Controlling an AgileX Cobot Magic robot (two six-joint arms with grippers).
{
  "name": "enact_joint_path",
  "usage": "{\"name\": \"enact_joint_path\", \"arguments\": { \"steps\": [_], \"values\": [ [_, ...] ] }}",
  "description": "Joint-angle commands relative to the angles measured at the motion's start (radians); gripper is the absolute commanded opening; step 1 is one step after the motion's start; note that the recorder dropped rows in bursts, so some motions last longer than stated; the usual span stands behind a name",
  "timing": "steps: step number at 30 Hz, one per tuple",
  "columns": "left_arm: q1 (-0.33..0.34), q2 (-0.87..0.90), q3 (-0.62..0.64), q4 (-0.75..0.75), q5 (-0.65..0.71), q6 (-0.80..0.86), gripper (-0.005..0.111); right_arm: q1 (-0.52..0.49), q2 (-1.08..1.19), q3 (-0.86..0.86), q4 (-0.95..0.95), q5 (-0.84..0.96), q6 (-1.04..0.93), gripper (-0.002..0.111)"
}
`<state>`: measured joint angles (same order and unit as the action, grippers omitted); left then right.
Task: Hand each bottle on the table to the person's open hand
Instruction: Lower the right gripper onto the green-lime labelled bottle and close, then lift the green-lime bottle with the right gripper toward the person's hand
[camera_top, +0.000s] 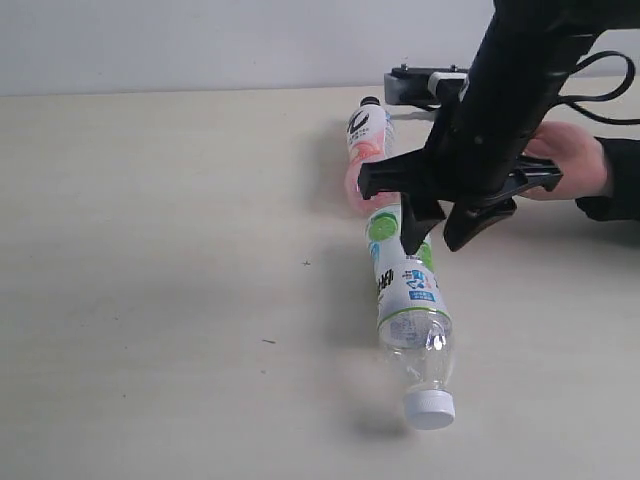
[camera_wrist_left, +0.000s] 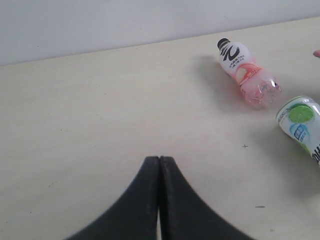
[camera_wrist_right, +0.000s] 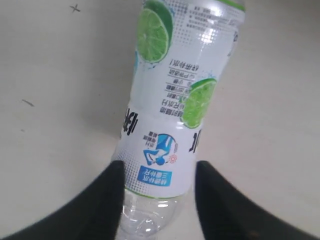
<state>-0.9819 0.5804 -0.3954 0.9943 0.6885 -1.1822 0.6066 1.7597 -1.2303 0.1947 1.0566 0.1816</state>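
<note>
Nearest the lens: white cap (camera_top: 430, 408) of the lime bottle (camera_top: 410, 300), lying flat on the table (camera_top: 150, 250), cap end toward the camera. Beyond it, almost in line and base to base, the pink bottle (camera_top: 368, 140), black cap pointing away. Bases near or touching, hard to tell behind the arm. Only these two bottles in view.

Over the lime bottle, right gripper (camera_top: 433, 242) still moving, jaws parted partway and not yet around the body. In the right wrist view, both fingers still in the air above the bottle, neither against the label. Not clamped, nothing lifted. Well off to the side over bare table, left gripper (camera_wrist_left: 159, 200), jaws pressed fully together, holding nothing.

Farther back, open hand (camera_top: 575, 160) waiting with a dark cuff at the wrist, partly hidden behind the right arm.

Step in hand, by the look of it: moving in for the grasp on the lime bottle. Next move likely to need a squeeze on the round body without rolling it, a lift clear of the pink bottle, a swing toward the palm, and release only once supported.

Contents: lime bottle clear at the shoulder, seemingly empty, though impossible to rule out clear liquid. Pink bottle tinted pink through its lower half; drink or coloured plastic, cannot tell.
</note>
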Motion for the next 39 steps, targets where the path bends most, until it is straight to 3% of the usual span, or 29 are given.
{"name": "enact_joint_path", "arguments": {
  "steps": [1,4,26,30,34,39],
  "values": [
    [-0.005,-0.005,0.005,0.008,-0.005,0.000,0.000,0.004,0.050,0.003,-0.011,-0.064,-0.004,0.076],
    [-0.005,-0.005,0.005,0.008,-0.005,0.000,0.000,0.004,0.073,0.003,-0.013,-0.117,-0.004,0.083],
    [-0.005,-0.005,0.005,0.008,-0.005,0.000,0.000,0.009,0.230,0.003,-0.010,-0.181,-0.004,0.082],
    [-0.005,-0.005,0.005,0.008,-0.005,0.000,0.000,0.009,0.234,0.003,-0.013,-0.181,-0.002,0.078],
    [-0.005,-0.005,0.005,0.008,-0.005,0.000,0.000,0.009,0.234,0.003,0.010,-0.166,0.004,0.060],
    [-0.005,-0.005,0.005,0.008,-0.005,0.000,0.000,0.009,0.232,0.003,0.037,-0.155,0.004,0.013]
  ]
}}
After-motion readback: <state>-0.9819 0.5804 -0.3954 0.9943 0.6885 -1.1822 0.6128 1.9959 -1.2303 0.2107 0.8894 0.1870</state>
